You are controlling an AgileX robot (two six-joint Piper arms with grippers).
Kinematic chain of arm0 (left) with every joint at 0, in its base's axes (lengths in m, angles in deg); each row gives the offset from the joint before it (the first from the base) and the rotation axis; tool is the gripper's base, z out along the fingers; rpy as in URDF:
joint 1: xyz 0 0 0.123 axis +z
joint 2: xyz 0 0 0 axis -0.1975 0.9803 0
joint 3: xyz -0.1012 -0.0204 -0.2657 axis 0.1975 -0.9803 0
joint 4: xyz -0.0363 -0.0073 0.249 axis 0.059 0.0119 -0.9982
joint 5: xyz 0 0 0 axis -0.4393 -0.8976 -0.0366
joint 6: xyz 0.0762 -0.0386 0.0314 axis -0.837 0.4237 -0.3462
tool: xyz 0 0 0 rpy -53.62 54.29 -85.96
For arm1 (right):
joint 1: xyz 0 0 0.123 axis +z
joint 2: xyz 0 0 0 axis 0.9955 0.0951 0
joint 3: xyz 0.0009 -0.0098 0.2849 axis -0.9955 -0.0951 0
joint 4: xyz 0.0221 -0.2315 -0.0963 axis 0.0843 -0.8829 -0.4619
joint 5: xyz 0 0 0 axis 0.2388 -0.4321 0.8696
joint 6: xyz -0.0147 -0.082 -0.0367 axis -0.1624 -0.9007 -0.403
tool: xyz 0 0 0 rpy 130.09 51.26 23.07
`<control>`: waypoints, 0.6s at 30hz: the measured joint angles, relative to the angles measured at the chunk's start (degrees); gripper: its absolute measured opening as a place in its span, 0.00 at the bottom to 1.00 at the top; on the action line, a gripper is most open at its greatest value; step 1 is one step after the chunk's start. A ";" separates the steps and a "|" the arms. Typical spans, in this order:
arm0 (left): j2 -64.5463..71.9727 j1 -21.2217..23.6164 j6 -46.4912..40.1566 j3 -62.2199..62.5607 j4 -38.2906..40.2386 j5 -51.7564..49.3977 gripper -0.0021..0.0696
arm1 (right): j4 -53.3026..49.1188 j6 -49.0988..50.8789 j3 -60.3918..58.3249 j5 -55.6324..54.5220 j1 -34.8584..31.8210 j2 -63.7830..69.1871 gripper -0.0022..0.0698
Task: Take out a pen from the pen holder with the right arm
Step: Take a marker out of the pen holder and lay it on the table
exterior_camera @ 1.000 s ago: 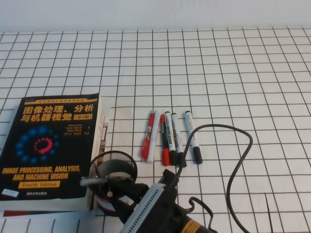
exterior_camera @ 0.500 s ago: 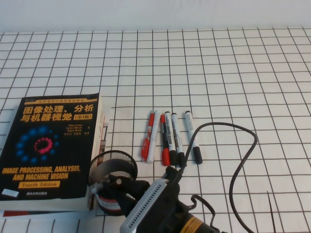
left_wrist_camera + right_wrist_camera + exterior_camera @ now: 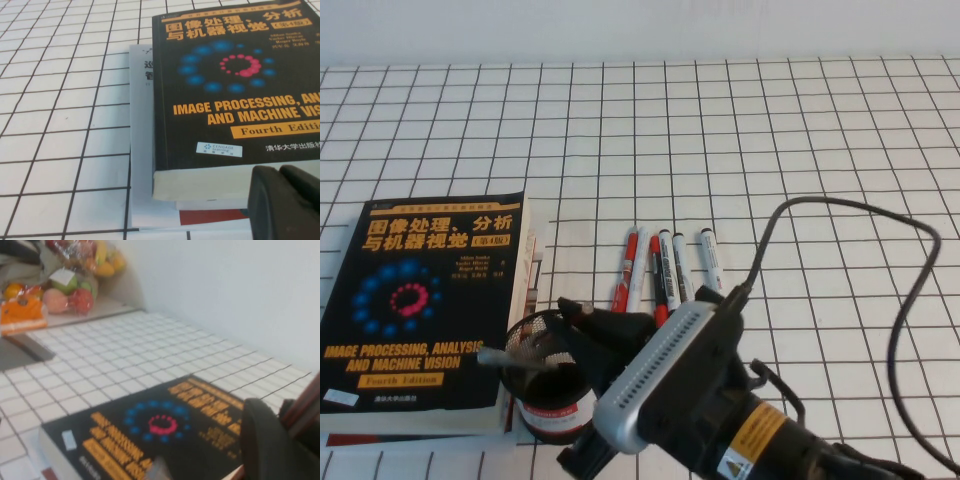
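brown pen in right gripper

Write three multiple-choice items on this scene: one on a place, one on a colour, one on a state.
1. Where does the pen holder stand?
A) on top of the book
B) just right of the book
C) far behind the book

2. What colour is the book's cover?
A) black
B) white
C) green

3. How is the right gripper?
A) open, far from the holder
B) shut on a brown pen over the holder
C) lying flat on the book

Key: 1 B, it stands by the book's right edge. 2 A, black shows behind the orange lettering. 3 B, its fingers pinch the pen. The left gripper hovers by the book's near edge.
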 joint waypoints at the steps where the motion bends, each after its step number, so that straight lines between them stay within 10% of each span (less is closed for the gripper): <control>1: 0.00 0.00 0.00 0.00 0.00 0.00 0.02 | 0.74 -0.59 0.00 1.04 0.00 -1.65 0.08; 18: 0.00 0.00 0.00 0.00 0.00 0.00 0.02 | 26.07 -23.78 1.32 32.36 -8.87 -26.03 0.08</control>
